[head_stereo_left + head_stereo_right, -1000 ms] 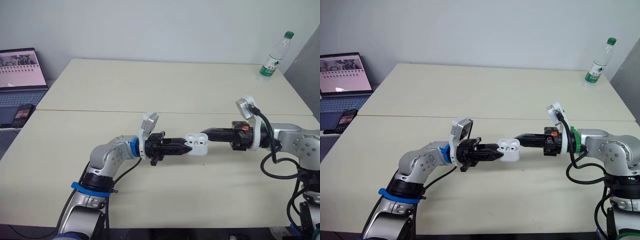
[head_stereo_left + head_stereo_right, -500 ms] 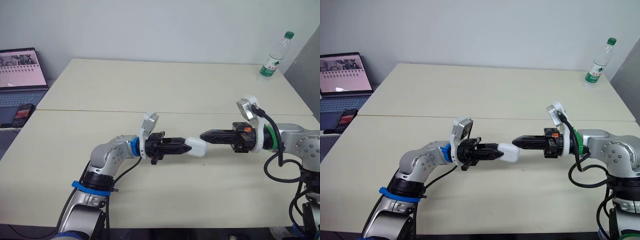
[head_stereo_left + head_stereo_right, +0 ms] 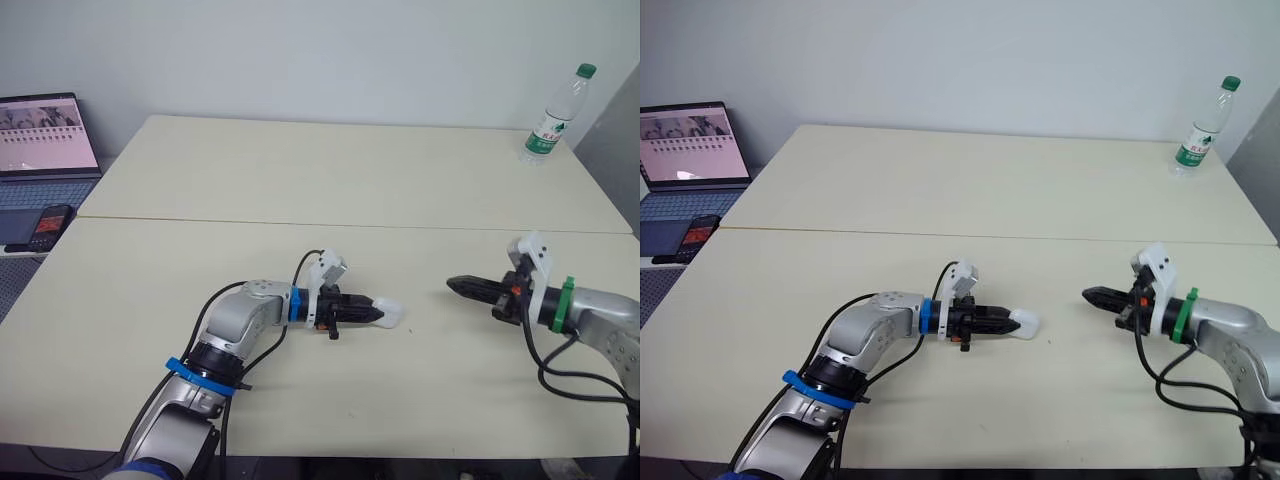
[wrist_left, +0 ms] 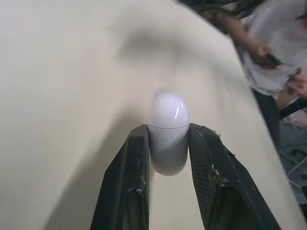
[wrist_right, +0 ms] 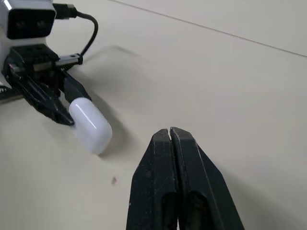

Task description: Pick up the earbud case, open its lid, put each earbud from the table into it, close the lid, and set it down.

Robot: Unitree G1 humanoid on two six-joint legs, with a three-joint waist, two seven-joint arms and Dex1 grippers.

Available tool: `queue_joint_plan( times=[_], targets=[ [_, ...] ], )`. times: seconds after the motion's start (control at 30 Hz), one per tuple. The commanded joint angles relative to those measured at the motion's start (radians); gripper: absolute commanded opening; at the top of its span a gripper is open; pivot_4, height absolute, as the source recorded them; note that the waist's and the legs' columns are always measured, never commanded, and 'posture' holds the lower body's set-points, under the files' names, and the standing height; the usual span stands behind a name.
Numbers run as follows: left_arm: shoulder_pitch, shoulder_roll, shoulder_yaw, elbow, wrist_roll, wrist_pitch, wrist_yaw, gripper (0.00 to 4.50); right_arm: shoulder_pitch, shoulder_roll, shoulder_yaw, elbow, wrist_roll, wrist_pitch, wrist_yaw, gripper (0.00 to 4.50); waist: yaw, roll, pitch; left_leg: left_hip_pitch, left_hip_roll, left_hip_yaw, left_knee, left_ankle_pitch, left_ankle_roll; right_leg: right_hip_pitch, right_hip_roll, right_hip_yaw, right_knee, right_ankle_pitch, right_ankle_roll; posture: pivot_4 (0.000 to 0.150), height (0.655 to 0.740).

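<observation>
- Head views: the left gripper (image 3: 378, 313) is clamped on the white earbud case (image 3: 393, 315), held low near the front middle of the table (image 3: 300, 180) and seemingly resting on it. The right gripper (image 3: 453, 285) hangs well apart to the right. Its tip points back at the case, and its jaws are together with nothing between them.
- Left wrist view: the two black fingers (image 4: 138, 163) pinch the case's lower body from either side. The lid is closed, with its seam just past the fingertips. The case's long axis runs along the fingers, and its rounded lid end points away from the wrist.
- Right wrist view: the case lies ahead of the closed jaws and off to one side, tilted across their line, with bare tabletop between.
- Judgement: the left arm alone governs the set-down. Its jaws need only part and draw straight back along the case's long axis.
</observation>
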Motion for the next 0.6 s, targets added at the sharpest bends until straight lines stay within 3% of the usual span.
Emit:
queue_joint_plan(
  times=[0.03,0.23,0.57,0.6],
  targets=[
    [-0.049,-0.033,0.001,0.043,0.025,0.047,0.061,0.84,0.070,-0.009,-0.048,-0.102,-0.049,-0.099,-0.007,0.05,0.000,0.000,0.000,0.000,0.000,0.000,0.000,0.000,0.000,0.000,0.000,0.000,0.000,0.000,0.000,0.150,0.7362],
    [-0.099,-0.059,0.018,0.128,0.030,0.096,0.083,0.84,0.173,0.045,-0.092,-0.171,-0.031,-0.165,-0.016,0.05,-0.002,0.000,0.000,0.004,-0.001,0.000,0.001,0.000,0.000,0.004,0.001,-0.001,0.001,-0.002,0.003,0.150,0.7362],
    [-0.052,0.019,0.075,0.027,0.005,0.059,0.050,4.03,0.263,0.064,-0.077,-0.117,-0.125,-0.355,0.035,0.00,-0.004,0.000,0.000,0.006,0.000,0.005,0.001,0.000,0.000,0.004,0.001,0.002,0.001,-0.001,0.004,0.150,0.7362],
    [-0.041,0.031,0.085,0.012,0.004,0.049,0.051,4.32,0.269,0.067,-0.080,-0.105,-0.123,-0.367,0.048,0.18,-0.004,0.000,0.000,0.007,0.001,0.005,0.000,0.000,0.000,0.003,0.001,0.002,0.001,-0.001,0.004,0.150,0.7362]
  ],
)
